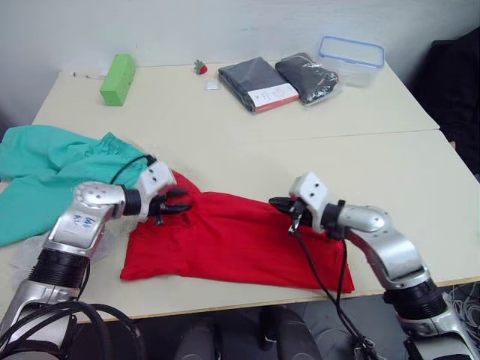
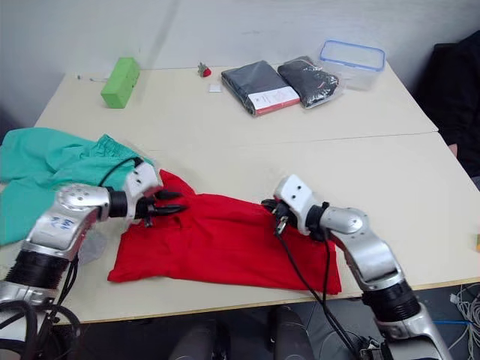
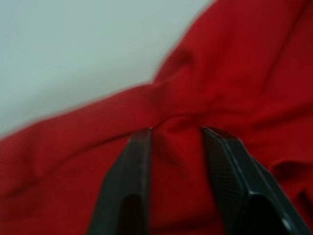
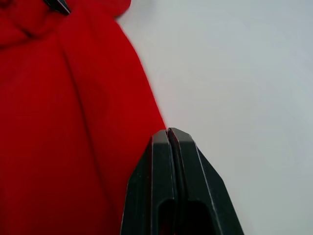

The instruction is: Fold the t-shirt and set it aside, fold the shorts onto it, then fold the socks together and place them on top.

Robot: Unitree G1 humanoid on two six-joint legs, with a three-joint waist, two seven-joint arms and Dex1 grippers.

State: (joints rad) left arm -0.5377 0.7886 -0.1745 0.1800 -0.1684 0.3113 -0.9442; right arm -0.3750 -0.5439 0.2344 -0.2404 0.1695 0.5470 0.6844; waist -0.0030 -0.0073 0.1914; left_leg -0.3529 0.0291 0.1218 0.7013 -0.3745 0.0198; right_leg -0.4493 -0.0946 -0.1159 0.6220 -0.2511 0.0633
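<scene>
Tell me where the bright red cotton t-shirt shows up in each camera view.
Left eye view: bright red cotton t-shirt at lower centre, between both grippers.
Right eye view: lower centre.
Left wrist view: behind the open left gripper.
Right wrist view: beside the shut right gripper.
Shared landmark: the beige table.

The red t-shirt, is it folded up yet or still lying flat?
Mostly spread, not neatly folded. The t-shirt lies wide across the table, bunched where the left gripper stands.
</scene>
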